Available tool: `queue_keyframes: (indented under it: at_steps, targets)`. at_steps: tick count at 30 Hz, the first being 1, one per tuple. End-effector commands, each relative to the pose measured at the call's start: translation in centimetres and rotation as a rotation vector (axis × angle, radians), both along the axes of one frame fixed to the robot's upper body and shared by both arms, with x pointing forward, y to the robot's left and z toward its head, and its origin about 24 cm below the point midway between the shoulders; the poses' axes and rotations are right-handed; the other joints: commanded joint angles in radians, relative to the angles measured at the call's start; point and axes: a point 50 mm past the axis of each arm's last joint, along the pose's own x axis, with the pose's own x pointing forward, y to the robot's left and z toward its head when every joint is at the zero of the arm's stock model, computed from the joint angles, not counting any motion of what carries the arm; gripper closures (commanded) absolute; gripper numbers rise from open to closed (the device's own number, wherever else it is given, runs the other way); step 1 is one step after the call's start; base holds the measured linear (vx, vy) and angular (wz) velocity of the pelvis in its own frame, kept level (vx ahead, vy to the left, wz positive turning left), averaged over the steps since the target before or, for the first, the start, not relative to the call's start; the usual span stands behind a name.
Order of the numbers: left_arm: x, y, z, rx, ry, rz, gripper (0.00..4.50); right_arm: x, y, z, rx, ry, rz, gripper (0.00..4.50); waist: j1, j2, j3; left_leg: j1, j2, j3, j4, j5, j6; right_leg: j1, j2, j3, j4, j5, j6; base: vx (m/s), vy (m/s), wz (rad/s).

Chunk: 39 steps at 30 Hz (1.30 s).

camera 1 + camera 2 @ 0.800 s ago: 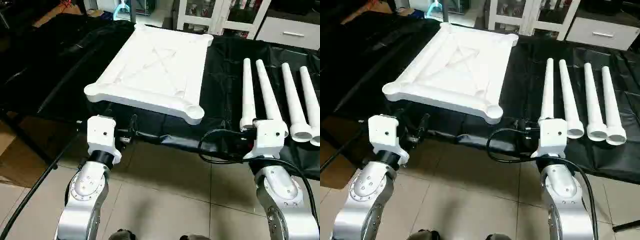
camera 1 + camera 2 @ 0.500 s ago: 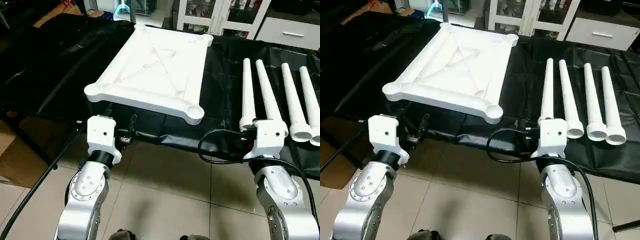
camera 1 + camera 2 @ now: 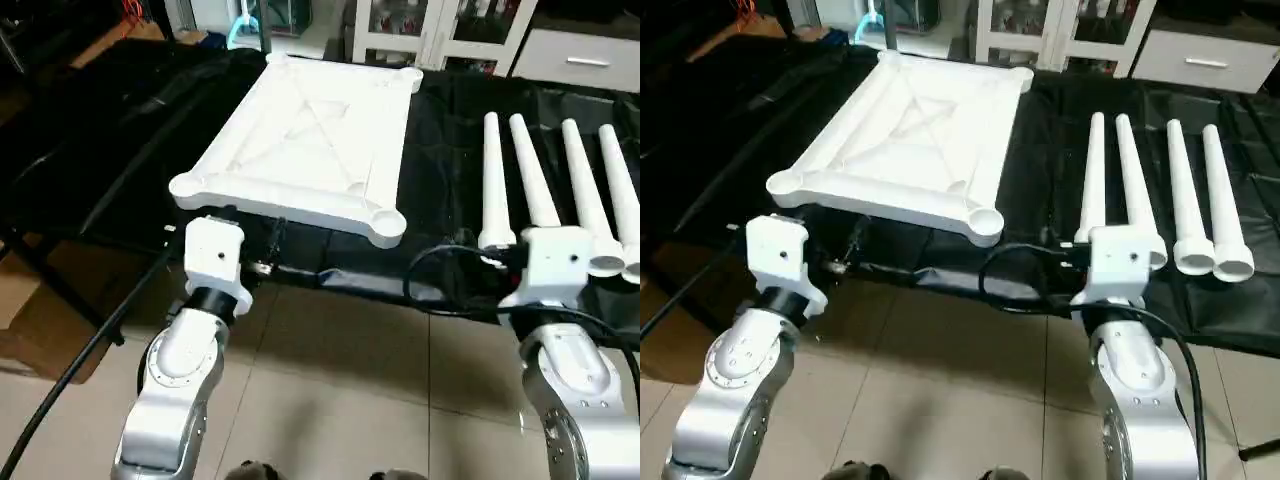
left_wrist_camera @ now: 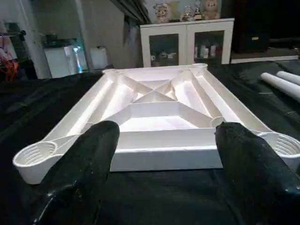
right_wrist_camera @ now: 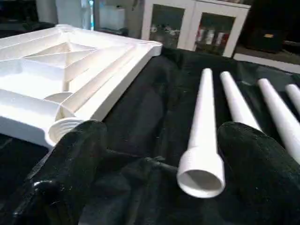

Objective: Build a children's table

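On the black-covered counter [image 3: 440,200] the white table top [image 3: 310,130] lies upside down, its X-ribbed underside facing up and a round socket at each corner. It lies around the counter's middle, with its near short side close to the counter's near edge and its far short side reaching toward the far edge. The near-right corner socket [image 3: 985,222] sits just back from the near edge.

Toward the counter's right side the four white tapered legs [image 3: 1185,195] lie side by side, near each other and roughly parallel, narrow ends pointing to the far edge and wide open ends toward the near edge. They lie apart from the table top, with bare black cover between.

At the near edge the left gripper [image 4: 164,154] hangs in front of the table top's near short side; its jaws stand wide open and have hold of nothing, the two black fingers [image 4: 84,168] well apart with the top's near side seen between them. The right gripper [image 5: 154,168] hangs before the wide end of the leftmost leg [image 5: 202,136]; its jaws too are spread wide and empty, not touching the leg.

Beyond the far edge stands a white cabinet with glass doors [image 4: 187,42]. Tiled floor [image 3: 330,380] lies below the near edge.
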Motion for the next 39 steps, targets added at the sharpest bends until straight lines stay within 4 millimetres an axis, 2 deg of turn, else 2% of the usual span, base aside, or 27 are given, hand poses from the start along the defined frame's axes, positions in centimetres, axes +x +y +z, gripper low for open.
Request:
queue_keyframes:
  at_steps: [1, 2, 3, 7, 14, 16, 17, 18, 19, 21, 23, 24, 26, 28, 29, 30, 31, 32, 33, 34, 35, 36, 37, 38, 39]
  targets:
    - [0.03, 0.22, -0.08, 0.011, 0.006, 0.010, 0.78, 0.00, 0.20, 0.44, -0.003, -0.006, 0.016, 0.26, 0.002, -0.003, -0.061, 0.018, 0.053, -0.018, -0.068, -0.160, 0.006, 0.034, -0.067, 0.042, -0.058, -0.022, -0.166, 0.000, 0.000, 0.00]
    - [0.01, 0.24, -0.09, 0.012, 0.008, 0.010, 0.78, 0.01, 0.22, 0.46, -0.007, -0.006, 0.019, 0.26, 0.001, -0.007, -0.061, 0.018, 0.054, -0.017, -0.068, -0.156, 0.007, 0.034, -0.066, 0.042, -0.058, -0.018, -0.167, 0.000, 0.000, 0.00]
    - [0.00, 0.24, -0.09, 0.013, 0.007, 0.009, 0.78, 0.01, 0.24, 0.44, -0.011, -0.004, 0.023, 0.26, 0.003, -0.004, -0.062, 0.019, 0.053, -0.017, -0.066, -0.146, 0.010, 0.034, -0.066, 0.042, -0.056, -0.005, -0.169, 0.000, 0.000, 0.00]
    - [0.04, 0.13, 0.00, 0.004, 0.004, 0.000, 0.78, 0.04, 0.28, 0.31, -0.031, 0.005, 0.034, 0.26, 0.003, -0.005, -0.062, 0.018, 0.053, -0.018, -0.065, -0.144, 0.013, 0.035, -0.066, 0.041, -0.054, -0.001, -0.171, 0.000, 0.000, 0.00]
    - [0.26, -0.30, 0.40, -0.004, -0.015, -0.024, 0.78, 0.33, 0.57, 0.64, -0.079, -0.012, 0.065, 0.26, 0.002, -0.006, -0.058, 0.018, 0.053, -0.017, -0.067, -0.186, 0.006, 0.032, -0.067, 0.043, -0.061, -0.076, -0.163, 0.000, 0.000, 0.00]
    - [0.38, -0.43, 0.44, -0.004, -0.016, -0.029, 0.78, 0.42, 0.58, 0.77, -0.084, -0.023, 0.064, 0.26, 0.001, -0.004, -0.056, 0.025, 0.053, -0.017, -0.071, -0.253, -0.004, 0.035, -0.068, 0.043, -0.064, -0.150, -0.156, 0.000, 0.000, 0.00]
    - [0.41, -0.43, 0.45, -0.004, -0.016, -0.030, 0.78, 0.44, 0.57, 0.78, -0.084, -0.025, 0.062, 0.26, -0.001, -0.003, -0.052, 0.035, 0.052, -0.019, -0.076, -0.354, -0.017, 0.036, -0.067, 0.042, -0.075, -0.280, -0.131, 0.000, 0.000, 0.00]
    - [0.41, -0.43, 0.45, -0.004, -0.016, -0.030, 0.78, 0.44, 0.57, 0.78, -0.084, -0.025, 0.062, 0.26, -0.002, -0.002, -0.050, 0.041, 0.052, -0.019, -0.079, -0.391, -0.020, 0.035, -0.063, 0.039, -0.078, -0.321, -0.124, 0.000, 0.000, 0.00]
    - [0.43, -0.43, 0.47, -0.005, -0.015, -0.030, 0.78, 0.47, 0.56, 0.79, -0.085, -0.025, 0.061, 0.26, -0.004, 0.000, -0.049, 0.052, 0.049, -0.018, -0.081, -0.441, -0.017, 0.035, -0.055, 0.035, -0.086, -0.370, -0.117, 0.000, 0.000, 0.00]
    - [0.49, -0.42, 0.48, -0.006, -0.013, -0.029, 0.78, 0.51, 0.52, 0.81, -0.083, -0.026, 0.055, 0.26, -0.007, 0.002, -0.037, 0.068, 0.042, -0.015, -0.086, -0.520, -0.003, 0.036, -0.046, 0.025, -0.101, -0.469, -0.113, 0.000, 0.000, 0.00]
    - [0.56, -0.43, 0.50, -0.006, -0.011, -0.029, 0.78, 0.55, 0.50, 0.82, -0.083, -0.027, 0.050, 0.26, -0.008, -0.001, -0.037, 0.069, 0.037, -0.012, -0.088, -0.503, 0.010, 0.046, -0.049, 0.027, -0.111, -0.496, -0.105, 0.000, 0.000, 0.00]
    - [0.58, -0.43, 0.50, -0.006, -0.010, -0.029, 0.78, 0.56, 0.49, 0.81, -0.082, -0.026, 0.049, 0.26, -0.008, -0.002, -0.039, 0.074, 0.037, -0.010, -0.090, -0.486, 0.018, 0.052, -0.049, 0.027, -0.113, -0.484, -0.108, 0.058, 0.001, -0.03]
    - [0.63, -0.46, 0.48, -0.004, -0.008, -0.029, 0.78, 0.59, 0.47, 0.85, -0.076, -0.029, 0.047, 0.26, -0.005, -0.001, -0.053, 0.064, 0.037, -0.005, -0.091, -0.372, 0.049, 0.072, -0.046, 0.030, -0.102, -0.336, -0.143, 0.000, 0.000, 0.00]
    - [0.69, -0.50, 0.46, -0.004, -0.007, -0.031, 0.78, 0.62, 0.46, 0.81, -0.054, -0.026, 0.044, 0.26, -0.006, 0.000, -0.058, 0.063, 0.035, -0.002, -0.087, -0.308, 0.079, 0.078, -0.042, 0.028, -0.091, -0.234, -0.178, 0.000, 0.000, 0.00]
    - [0.70, -0.51, 0.45, -0.004, -0.006, -0.031, 0.78, 0.62, 0.47, 0.82, -0.052, -0.026, 0.044, 0.26, -0.005, -0.001, -0.061, 0.059, 0.032, 0.000, -0.083, -0.272, 0.099, 0.086, -0.042, 0.027, -0.086, -0.191, -0.196, 0.052, -0.001, 0.01]
    - [0.71, -0.51, 0.45, -0.005, -0.006, -0.032, 0.78, 0.63, 0.48, 0.82, -0.052, -0.026, 0.045, 0.26, -0.004, -0.001, -0.062, 0.057, 0.030, 0.001, -0.081, -0.253, 0.109, 0.090, -0.042, 0.027, -0.084, -0.174, -0.204, 0.062, -0.003, -0.10]
    - [0.72, -0.52, 0.44, -0.005, -0.006, -0.032, 0.78, 0.65, 0.49, 0.81, -0.046, -0.024, 0.046, 0.26, -0.008, 0.023, -0.069, 0.138, 0.054, 0.029, -0.080, -0.300, 0.043, 0.045, -0.011, 0.050, -0.083, -0.194, -0.210, 0.062, -0.003, -0.10]
    - [0.74, -0.53, 0.44, -0.005, -0.006, -0.031, 0.78, 0.66, 0.52, 0.82, -0.045, -0.023, 0.051, 0.26, -0.011, 0.002, -0.044, 0.167, 0.081, 0.026, -0.096, -0.359, -0.018, 0.011, 0.010, 0.035, -0.057, -0.178, -0.208, 0.079, 0.002, -0.36]
    - [0.75, -0.53, 0.44, -0.004, -0.006, -0.030, 0.78, 0.68, 0.55, 0.82, -0.045, -0.022, 0.054, 0.26, -0.008, -0.002, -0.035, 0.203, 0.084, 0.045, -0.100, -0.454, -0.058, -0.010, 0.006, 0.035, -0.053, -0.202, -0.216, 0.086, 0.002, -0.57]
    - [0.75, -0.53, 0.44, -0.004, -0.006, -0.030, 0.78, 0.68, 0.55, 0.82, -0.045, -0.022, 0.054, 0.26, -0.013, -0.013, -0.027, 0.195, 0.072, 0.056, -0.097, -0.479, -0.067, -0.004, 0.009, 0.042, -0.053, -0.210, -0.219, 0.086, 0.002, -0.57]
    - [0.77, -0.51, 0.41, -0.005, -0.005, -0.025, 0.78, 0.70, 0.64, 0.90, -0.053, -0.026, 0.066, 0.26, 0.010, -0.049, -0.023, 0.079, 0.007, 0.054, -0.069, -0.418, -0.012, 0.089, -0.018, 0.076, -0.073, -0.226, -0.201, 0.137, 0.006, -0.42]
    - [0.78, -0.48, 0.40, -0.005, -0.004, -0.022, 0.78, 0.74, 0.67, 0.96, -0.063, -0.029, 0.073, 0.26, 0.012, -0.033, -0.032, 0.052, -0.004, 0.044, -0.051, -0.311, 0.038, 0.125, -0.052, 0.113, -0.099, -0.280, -0.199, 0.141, 0.000, -0.15]
    - [0.78, -0.47, 0.40, -0.005, -0.004, -0.022, 0.78, 0.74, 0.68, 0.97, -0.064, -0.029, 0.074, 0.26, 0.019, -0.025, -0.055, 0.028, -0.015, 0.027, -0.029, -0.188, 0.080, 0.164, -0.054, 0.126, -0.094, -0.239, -0.221, 0.141, 0.000, -0.15]
    - [0.78, -0.42, 0.39, -0.006, -0.004, -0.019, 0.78, 0.79, 0.67, 1.00, -0.073, -0.029, 0.077, 0.26, 0.019, -0.020, -0.062, 0.018, -0.019, 0.019, -0.025, -0.139, 0.099, 0.173, -0.046, 0.126, -0.087, -0.184, -0.232, 0.097, -0.009, -0.06]
    - [0.78, -0.39, 0.37, -0.008, -0.003, -0.016, 0.78, 0.82, 0.62, 1.02, -0.076, -0.029, 0.076, 0.26, 0.013, -0.013, -0.065, 0.007, -0.023, 0.006, -0.026, -0.063, 0.128, 0.173, -0.017, 0.111, -0.072, -0.061, -0.240, 0.051, -0.001, -0.02]
